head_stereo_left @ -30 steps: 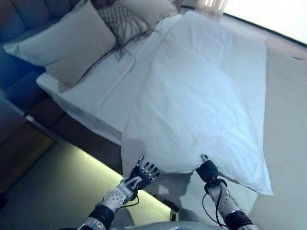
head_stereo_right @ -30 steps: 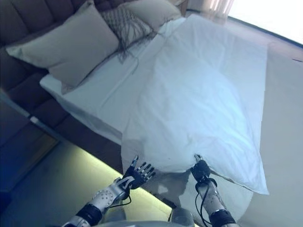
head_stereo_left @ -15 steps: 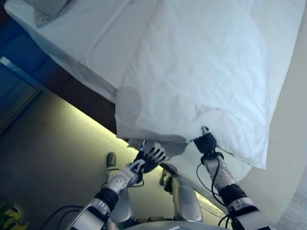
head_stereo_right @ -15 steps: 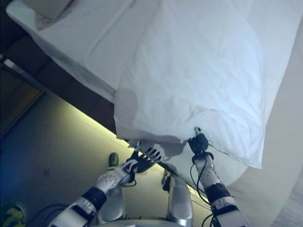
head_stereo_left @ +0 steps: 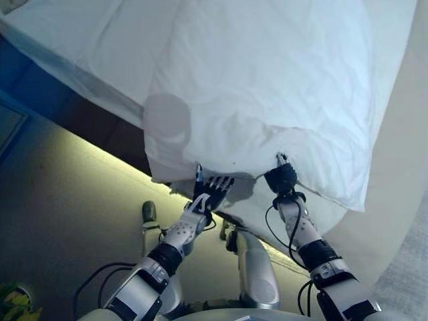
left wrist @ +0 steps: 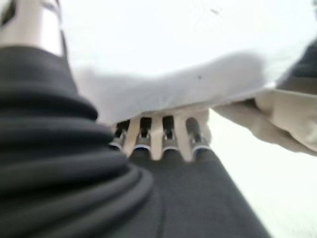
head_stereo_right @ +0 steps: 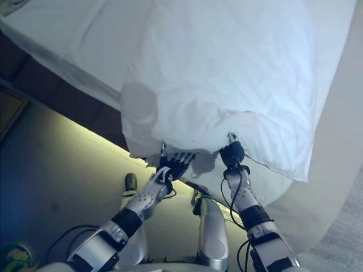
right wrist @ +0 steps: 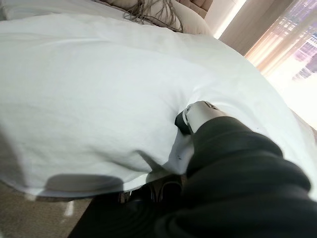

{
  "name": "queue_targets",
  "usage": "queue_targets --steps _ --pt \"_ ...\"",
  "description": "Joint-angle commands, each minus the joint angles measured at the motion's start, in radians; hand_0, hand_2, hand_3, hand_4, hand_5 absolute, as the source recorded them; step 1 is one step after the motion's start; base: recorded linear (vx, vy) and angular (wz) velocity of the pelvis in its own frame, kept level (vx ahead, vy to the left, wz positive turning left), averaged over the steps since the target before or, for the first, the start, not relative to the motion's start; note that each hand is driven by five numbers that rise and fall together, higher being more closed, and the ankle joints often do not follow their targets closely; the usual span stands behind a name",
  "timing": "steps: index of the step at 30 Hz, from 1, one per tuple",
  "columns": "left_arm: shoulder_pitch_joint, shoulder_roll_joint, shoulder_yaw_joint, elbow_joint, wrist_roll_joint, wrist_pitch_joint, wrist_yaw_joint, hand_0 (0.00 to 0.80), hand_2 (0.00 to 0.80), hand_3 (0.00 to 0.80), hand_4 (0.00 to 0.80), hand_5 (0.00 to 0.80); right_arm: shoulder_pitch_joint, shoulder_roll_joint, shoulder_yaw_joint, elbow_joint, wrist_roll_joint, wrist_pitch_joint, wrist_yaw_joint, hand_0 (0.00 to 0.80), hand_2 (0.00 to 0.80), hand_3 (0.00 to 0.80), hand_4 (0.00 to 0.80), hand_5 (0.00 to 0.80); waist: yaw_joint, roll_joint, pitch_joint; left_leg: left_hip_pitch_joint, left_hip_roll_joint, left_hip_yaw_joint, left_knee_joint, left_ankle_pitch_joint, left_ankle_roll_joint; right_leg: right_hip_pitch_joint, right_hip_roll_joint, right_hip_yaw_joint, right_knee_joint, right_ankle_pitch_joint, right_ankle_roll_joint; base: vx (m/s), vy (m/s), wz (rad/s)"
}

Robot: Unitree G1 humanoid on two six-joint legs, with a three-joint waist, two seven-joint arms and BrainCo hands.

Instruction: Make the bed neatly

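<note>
The duvet (head_stereo_left: 267, 87) lies white and rumpled across the bed (head_stereo_left: 73, 50), its near edge hanging over the long side where we stand, with the bare sheet showing on our left side of the mattress. Our right hand (head_stereo_left: 281, 178) is at that hem, its thumb lying on top of the cloth and the fabric puckered around it, so we judge it is pinching the duvet; the right wrist view shows the same thumb over the fold, though the fingers beneath are mostly covered. Our left hand (head_stereo_left: 212, 190) sits just under the hem's left part with fingers spread and straight, dark tips touching or nearly touching the underside, grasping nothing yet. We take the step in hand to be getting both hands onto the near edge so the duvet can be drawn straight. The next move, as we judge it, calls for the left hand to close on the hem level with the right, then for both to pull evenly, since a one-sided tug would skew the cover further. The pillows and head of the bed are cut off from the head views; the left wrist view shows only cloth lying over the fingers, and whether they truly touch it we cannot tell.
</note>
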Motion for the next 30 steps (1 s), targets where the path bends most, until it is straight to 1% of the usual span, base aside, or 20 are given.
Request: queue_targets --steps 1,5,8,10,18,23,24,25,27,30 --pt "-0.04 -0.084 -0.015 -0.129 -0.022 -0.122 0.018 0.0 0.0 0.0 0.0 0.0 -0.048 -0.026 -0.024 -0.149 -0.019 -0.041 0.004 0.8 0.8 0.8 0.8 0.8 -0.01 0.006 -0.041 -0.007 0.09 -0.036 0.017 0.045 -0.039 -0.023 -0.102 0.074 -0.113 0.215 0.148 -0.031 0.071 -0.1" --pt "-0.071 -0.109 -0.003 -0.162 -0.022 -0.167 0.007 0.0 0.0 0.0 0.0 0.0 -0.052 -0.023 -0.025 -0.155 -0.008 -0.038 0.013 0.8 0.8 0.8 0.8 0.8 -0.023 0.004 -0.043 -0.017 0.087 -0.031 0.032 0.038 -0.038 -0.036 -0.105 0.086 -0.099 0.21 0.148 -0.019 0.057 -0.09" --pt "-0.086 -0.109 -0.016 -0.184 -0.022 -0.186 0.02 0.0 0.0 0.0 0.0 0.0 -0.054 -0.023 -0.025 -0.152 0.001 -0.036 0.023 0.8 0.8 0.8 0.8 0.8 -0.027 0.003 -0.043 -0.023 0.087 -0.03 0.042 0.034 -0.04 -0.04 -0.107 0.09 -0.098 0.212 0.148 -0.018 0.016 -0.06" --pt "-0.096 -0.106 -0.031 -0.193 -0.022 -0.214 0.043 0.0 0.0 0.0 0.0 0.0 -0.057 -0.018 -0.021 -0.162 -0.004 -0.037 0.019 0.8 0.8 0.8 0.8 0.8 -0.03 -0.003 -0.044 -0.026 0.091 -0.027 0.045 0.034 -0.043 -0.039 -0.107 0.092 -0.105 0.217 0.148 -0.024 -0.012 -0.05" --pt "-0.168 -0.108 -0.02 -0.199 -0.022 -0.232 0.0 0.0 0.0 0.0 0.0 0.0 -0.073 -0.004 0.008 -0.164 -0.016 -0.034 0.006 0.8 0.8 0.8 0.8 0.8 -0.045 -0.006 -0.051 -0.015 0.098 -0.004 0.036 0.041 -0.042 -0.031 -0.106 0.102 -0.121 0.221 0.147 -0.009 0.03 -0.05" --pt "-0.218 -0.103 0.017 -0.169 -0.022 -0.237 -0.033 0.0 0.0 0.0 0.0 0.0 -0.092 0.0 0.005 -0.138 -0.018 -0.03 0.007 0.8 0.8 0.8 0.8 0.8 -0.049 -0.003 -0.056 -0.012 0.095 0.0 0.042 0.04 -0.043 -0.026 -0.114 0.103 -0.123 0.222 0.144 -0.001 0.039 -0.04" --pt "-0.221 -0.102 0.024 -0.161 -0.022 -0.231 -0.029 0.489 0.489 0.489 0.489 0.489 -0.091 -0.002 0.004 -0.137 -0.015 -0.029 0.006 0.8 0.8 0.8 0.8 0.8 -0.048 -0.002 -0.057 -0.011 0.093 0.0 0.042 0.039 -0.042 -0.022 -0.116 0.102 -0.124 0.221 0.143 0.0 0.0 0.0" --pt "-0.223 -0.099 0.028 -0.155 -0.022 -0.226 -0.019 0.8 0.8 0.8 0.8 0.8 -0.088 0.0 0.004 -0.136 -0.013 -0.028 0.002 0.8 0.8 0.8 0.8 0.8 -0.046 -0.001 -0.059 -0.008 0.092 0.0 0.039 0.041 -0.041 -0.016 -0.117 0.098 -0.126 0.221 0.143 0.0 0.0 0.0" --pt "-0.223 -0.097 0.03 -0.142 -0.022 -0.216 -0.013 0.8 0.8 0.8 0.8 0.8 -0.08 0.005 0.005 -0.136 -0.005 -0.033 0.0 0.8 0.8 0.8 0.8 0.8 -0.042 0.002 -0.06 -0.006 0.089 -0.006 0.036 0.044 -0.041 -0.008 -0.121 0.09 -0.129 0.221 0.145 0.0 0.0 0.0" --pt "-0.205 -0.096 0.03 -0.146 -0.022 -0.199 0.001 0.8 0.8 0.8 0.8 0.8 -0.049 0.01 -0.002 -0.135 0.012 -0.043 0.018 0.8 0.8 0.8 0.8 0.8 -0.03 0.013 -0.063 0.0 0.074 -0.017 0.026 0.046 -0.038 0.008 -0.134 0.078 -0.138 0.223 0.145 0.014 -0.006 0.01"
